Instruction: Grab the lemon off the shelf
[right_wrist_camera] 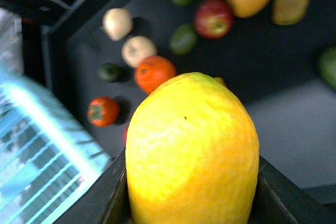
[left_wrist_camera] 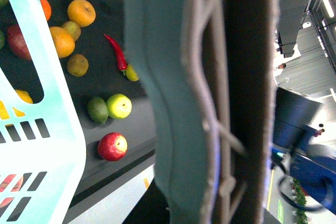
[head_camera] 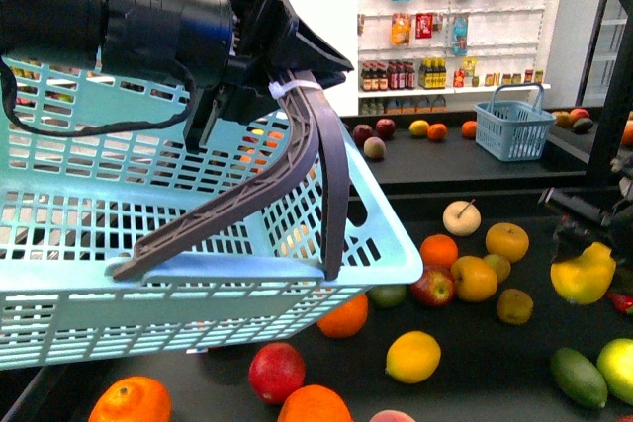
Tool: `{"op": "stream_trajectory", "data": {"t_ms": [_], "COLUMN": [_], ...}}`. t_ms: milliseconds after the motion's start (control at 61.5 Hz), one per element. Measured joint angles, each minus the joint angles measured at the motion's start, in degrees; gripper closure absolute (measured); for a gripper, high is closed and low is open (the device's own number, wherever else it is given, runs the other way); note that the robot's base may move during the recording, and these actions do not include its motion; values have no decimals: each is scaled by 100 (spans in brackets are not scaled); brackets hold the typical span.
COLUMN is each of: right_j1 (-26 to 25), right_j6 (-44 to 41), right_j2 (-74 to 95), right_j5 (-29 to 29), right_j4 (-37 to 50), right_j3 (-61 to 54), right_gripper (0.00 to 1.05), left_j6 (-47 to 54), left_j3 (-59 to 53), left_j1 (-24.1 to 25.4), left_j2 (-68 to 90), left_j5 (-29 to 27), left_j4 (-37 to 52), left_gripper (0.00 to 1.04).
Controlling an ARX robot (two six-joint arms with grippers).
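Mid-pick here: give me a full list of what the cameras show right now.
lemon: one, yellow, in right end effector
shelf: one, black, tray under the fruit
handled basket: one, light blue, grey handle, near left
small basket: one, blue, far counter
oranges: several, orange, on tray
red apples: at least two, on tray
chili pepper: one, red, on tray
bottles: many, dark, white back shelves
left end effector: black, at basket handle, grip unclear
right end effector: black, shut on lemon

lemon (right_wrist_camera: 191,150): base cut off | right fingers (right_wrist_camera: 113,203): mostly hidden | basket (head_camera: 148,244): left cropped
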Motion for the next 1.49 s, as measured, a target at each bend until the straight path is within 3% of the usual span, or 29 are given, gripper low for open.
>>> {"op": "stream_trajectory", "data": {"t_ms": [260, 699, 1495], "right_j1": [1150, 2341, 2256], "right_j6": [155, 219, 254], "right_j2": [-1128, -1069, 142], "right_j5": [-476, 63, 566], "right_j4": [-42, 400, 1104], "right_j3": [-439, -999, -568], "right_gripper": [56, 57, 57], "left_j6": [0, 0, 2], "left_j3": [0, 0, 0], "left_j1": [0, 0, -2], "left_j2": [0, 0, 0], "left_j5": [0, 0, 0], "left_j4": [0, 0, 0], "left_gripper": [97, 97, 97]}}
